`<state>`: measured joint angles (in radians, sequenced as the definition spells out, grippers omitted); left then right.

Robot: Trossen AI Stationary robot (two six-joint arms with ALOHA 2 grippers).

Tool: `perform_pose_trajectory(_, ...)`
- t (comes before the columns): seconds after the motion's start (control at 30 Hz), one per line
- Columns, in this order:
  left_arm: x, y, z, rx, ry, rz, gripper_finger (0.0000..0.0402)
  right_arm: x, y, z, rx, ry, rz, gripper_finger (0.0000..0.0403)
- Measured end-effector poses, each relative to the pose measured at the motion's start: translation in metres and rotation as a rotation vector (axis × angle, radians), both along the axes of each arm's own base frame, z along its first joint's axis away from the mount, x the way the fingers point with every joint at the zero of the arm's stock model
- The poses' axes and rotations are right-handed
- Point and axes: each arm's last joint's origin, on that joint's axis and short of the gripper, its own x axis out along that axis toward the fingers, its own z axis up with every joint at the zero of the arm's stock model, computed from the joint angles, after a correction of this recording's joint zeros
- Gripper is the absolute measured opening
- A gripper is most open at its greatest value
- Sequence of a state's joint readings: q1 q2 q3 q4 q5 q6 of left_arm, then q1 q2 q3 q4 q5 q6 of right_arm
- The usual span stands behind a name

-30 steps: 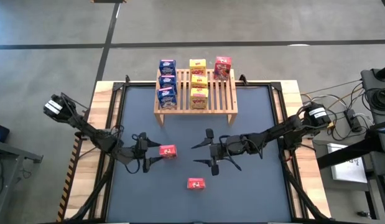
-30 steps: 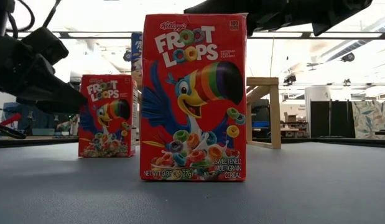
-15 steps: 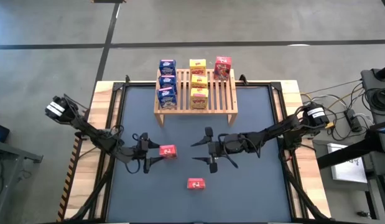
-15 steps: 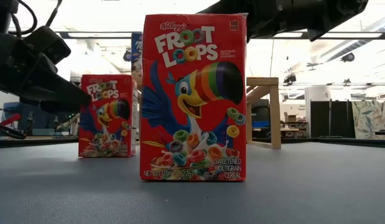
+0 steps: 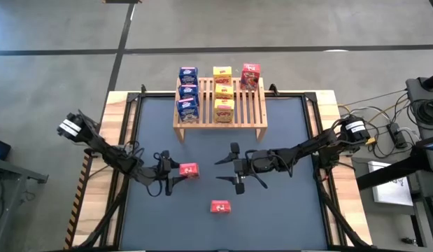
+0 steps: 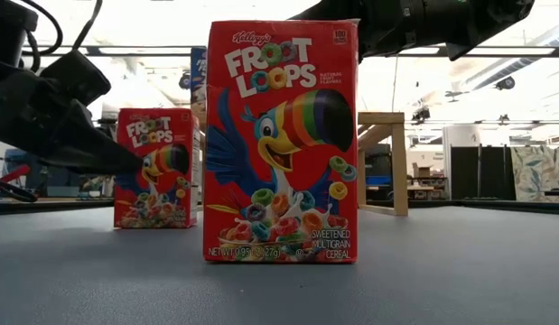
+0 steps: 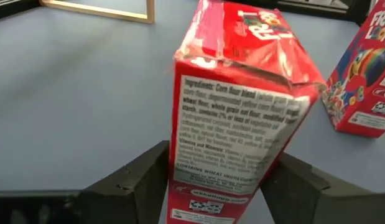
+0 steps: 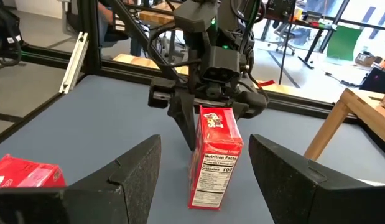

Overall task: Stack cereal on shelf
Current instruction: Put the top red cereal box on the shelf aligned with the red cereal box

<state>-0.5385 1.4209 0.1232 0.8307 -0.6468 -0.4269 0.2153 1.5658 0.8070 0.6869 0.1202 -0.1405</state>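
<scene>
The wooden shelf point(image 5: 219, 105) stands at the table's far side. On its slats stand three blue boxes point(image 5: 187, 92), three yellow boxes point(image 5: 224, 92) and one red box point(image 5: 250, 75). Two red cereal boxes stand upright on the table on their bottom ends: one at the middle left point(image 5: 189, 169) and one nearer the front edge point(image 5: 220, 206). My left gripper point(image 5: 173, 171) is open, its fingers on either side of the middle-left red box point(image 7: 242, 118). My right gripper point(image 5: 228, 168) is open and empty, to the right of that box and facing it point(image 8: 214, 155). My left gripper comes level at the red box from the table's left, one finger point(image 7: 139, 180) on each side of the box's narrow printed side point(image 7: 229, 149). I cannot tell whether the fingers touch the box. The box stands upright on the table.
The nearer red box point(image 6: 281, 140) stands by itself toward the front edge, also in the right wrist view point(image 8: 24, 174). The shelf's right slats point(image 5: 254, 105) are bare in front of the red box there. A black frame point(image 5: 314, 126) runs along the mat's edges.
My left gripper has moved toward the table's right edge, closing in on the middle-left red box, so that its fingers now reach beside it. The box has stayed where it stood.
</scene>
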Motion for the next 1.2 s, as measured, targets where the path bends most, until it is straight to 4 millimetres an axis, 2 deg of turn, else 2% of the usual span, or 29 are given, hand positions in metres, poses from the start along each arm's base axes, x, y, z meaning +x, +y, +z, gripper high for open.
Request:
perform_pose_trajectory(0.37,0.006,-0.004,0.003,-0.008,-0.014,-0.003,0.0165,0.000,0.000,0.000,0.012,0.003,-0.004,0.0233)
perform_pose_trajectory(1.2,0.006,-0.004,0.044,-0.022,-0.195,-0.041,0.0162,-0.001,0.000,0.003,0.070,-0.008,-0.021,0.0233)
